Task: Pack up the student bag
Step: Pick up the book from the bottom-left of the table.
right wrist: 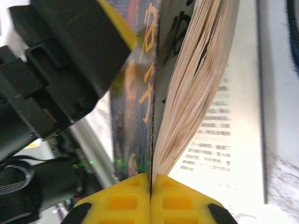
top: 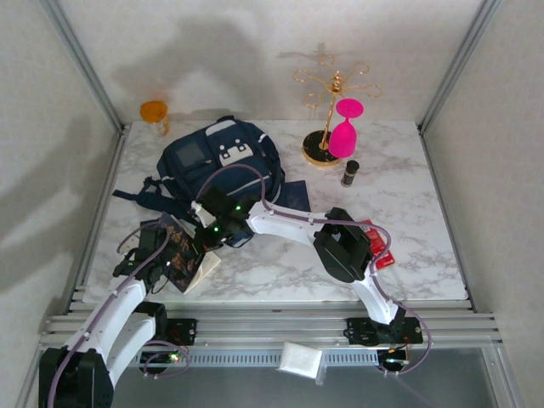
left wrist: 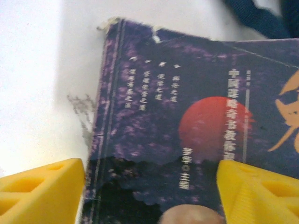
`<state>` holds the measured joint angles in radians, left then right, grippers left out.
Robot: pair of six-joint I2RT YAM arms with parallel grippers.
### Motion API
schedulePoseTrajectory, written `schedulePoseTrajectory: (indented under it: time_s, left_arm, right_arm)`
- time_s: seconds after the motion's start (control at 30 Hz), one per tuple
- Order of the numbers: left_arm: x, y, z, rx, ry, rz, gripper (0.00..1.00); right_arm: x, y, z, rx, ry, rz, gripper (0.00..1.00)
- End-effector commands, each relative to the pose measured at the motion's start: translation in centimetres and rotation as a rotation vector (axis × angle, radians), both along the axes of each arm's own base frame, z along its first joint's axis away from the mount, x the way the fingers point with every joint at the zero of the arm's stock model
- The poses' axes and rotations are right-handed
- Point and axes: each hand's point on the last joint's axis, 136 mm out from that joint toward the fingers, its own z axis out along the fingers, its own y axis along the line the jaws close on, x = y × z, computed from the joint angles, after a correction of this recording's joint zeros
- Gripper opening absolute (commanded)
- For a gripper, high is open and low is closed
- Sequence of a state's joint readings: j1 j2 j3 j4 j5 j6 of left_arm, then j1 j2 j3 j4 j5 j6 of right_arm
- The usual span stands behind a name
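The right claw [right wrist: 150, 189] is clamped on the cover of the book [right wrist: 138, 93]. The left claw [left wrist: 149, 189] hangs open over the book. The bag [top: 223, 161] sits on the desk [top: 408, 212] just past the 2 claws, nearest the right claw.

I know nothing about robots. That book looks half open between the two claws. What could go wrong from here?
1. The right gripper is shut on the book by its cover alone, with the pages fanning loose. The cover could tear or slip out.
2. The left gripper stands open, so it probably would not catch a falling book.
3. The fanned pages might snag on the student bag going in.
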<state>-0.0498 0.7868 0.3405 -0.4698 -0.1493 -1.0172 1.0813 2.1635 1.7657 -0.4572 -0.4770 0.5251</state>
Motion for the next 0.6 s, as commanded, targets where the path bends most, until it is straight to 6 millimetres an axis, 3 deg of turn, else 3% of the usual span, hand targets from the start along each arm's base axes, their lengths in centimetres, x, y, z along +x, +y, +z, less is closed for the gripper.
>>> schedulePoseTrajectory:
  time_s: [0.0, 0.1, 0.27, 0.43, 0.57]
  left_arm:
    - [0.9, 0.8, 3.6, -0.005, -0.066, 0.036, 0.83]
    - [1.5, 1.6, 6.9, 0.009, -0.1, 0.033, 0.91]
    - [2.6, 3.7, 14.6, 0.086, -0.188, 0.025, 0.99]
    - [4.1, 4.1, 22.2, 0.081, -0.307, -0.032, 0.99]
    - [5.7, 2.6, 25.9, 0.042, -0.392, -0.118, 0.99]
  right_arm:
    - [-0.5, 1.9, 9.4, 0.286, 0.035, 0.034, 0.0]
    - [-0.1, 2.5, 13.7, 0.386, 0.021, 0.027, 0.0]
    - [0.8, 2.2, 20.5, 0.552, 0.024, 0.003, 0.0]
    - [2.4, 0.1, 27.1, 0.683, -0.045, -0.042, 0.0]
    - [3.9, -2.4, 30.6, 0.742, -0.1, -0.078, 0.0]
